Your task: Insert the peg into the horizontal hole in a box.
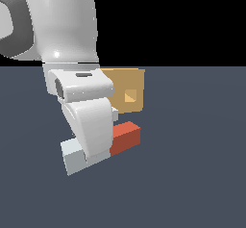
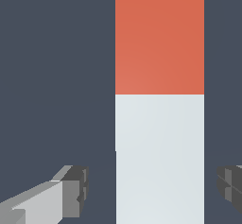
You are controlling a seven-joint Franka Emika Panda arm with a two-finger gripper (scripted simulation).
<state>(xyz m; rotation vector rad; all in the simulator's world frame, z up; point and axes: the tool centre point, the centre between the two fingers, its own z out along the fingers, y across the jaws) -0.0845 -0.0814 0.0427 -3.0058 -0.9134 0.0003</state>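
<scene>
The peg [image 2: 159, 100] lies flat on the floor. In the exterior view its red half [image 1: 126, 138] points toward the box and its pale half [image 1: 73, 157] points away. The tan-orange box [image 1: 134, 80] stands just behind the peg, and its small square hole [image 1: 130, 96] faces the camera. My gripper [image 2: 153, 190] is open and straddles the pale half, with one dark fingertip [image 2: 78, 190] on each side and a clear gap to the peg. In the exterior view my hand [image 1: 91, 123] covers the middle of the peg and hides the fingers.
The floor [image 1: 192, 164] is a flat dark blue-grey surface. The arm's large white link [image 1: 53, 20] fills the upper part of the exterior view's left.
</scene>
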